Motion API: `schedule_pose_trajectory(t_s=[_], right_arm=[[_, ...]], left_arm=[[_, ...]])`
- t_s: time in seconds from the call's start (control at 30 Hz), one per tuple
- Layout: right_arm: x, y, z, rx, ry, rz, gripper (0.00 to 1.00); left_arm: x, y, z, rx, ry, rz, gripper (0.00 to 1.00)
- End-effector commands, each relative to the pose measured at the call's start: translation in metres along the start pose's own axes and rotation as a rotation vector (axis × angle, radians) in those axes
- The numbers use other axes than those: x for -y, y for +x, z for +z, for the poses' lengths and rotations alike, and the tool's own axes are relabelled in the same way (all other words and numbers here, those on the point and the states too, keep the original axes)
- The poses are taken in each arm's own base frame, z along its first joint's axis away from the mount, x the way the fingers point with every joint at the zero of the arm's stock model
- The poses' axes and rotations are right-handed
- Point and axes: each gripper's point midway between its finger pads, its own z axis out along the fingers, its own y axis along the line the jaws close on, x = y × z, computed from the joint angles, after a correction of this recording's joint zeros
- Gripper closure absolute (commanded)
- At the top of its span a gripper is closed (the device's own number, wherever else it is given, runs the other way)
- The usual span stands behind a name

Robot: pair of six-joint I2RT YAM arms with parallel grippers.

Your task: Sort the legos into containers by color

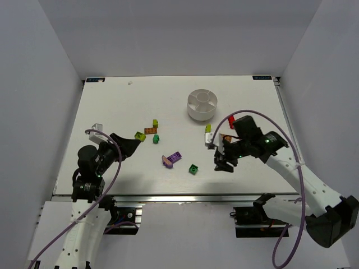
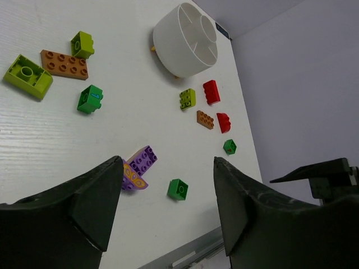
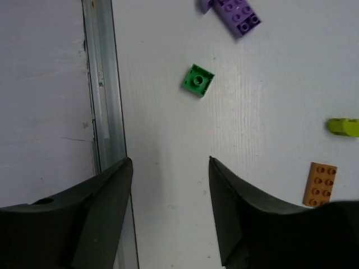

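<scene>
The round white dish stands at the back right; its compartments look empty in the left wrist view. Legos lie loose on the table: yellow-green, orange, dark green, purple, dark green, red. My left gripper is open and empty, left of the purple brick, with nothing between its fingers. My right gripper is open and empty above bare table, right of the dark green brick.
The table's metal front rail runs just beside the right gripper. More bricks lie near the dish: yellow-green, two red ones, orange, dark green. White walls close in the table on three sides.
</scene>
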Motion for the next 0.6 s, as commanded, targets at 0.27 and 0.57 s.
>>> schedule_pose_trajectory(t_s=[0.27,0.57], right_arm=[[0.006,0.005,0.055,-0.19,0.067,-0.049,0.11],[0.022,-0.006,0.097,-0.189,0.116,0.139,0.17]], left_arm=[[-0.013,0.019,-0.014,0.0,-0.029,-0.057,0.26],[-0.018,0.023,-0.014,0.004,-0.044,-0.092,0.26]])
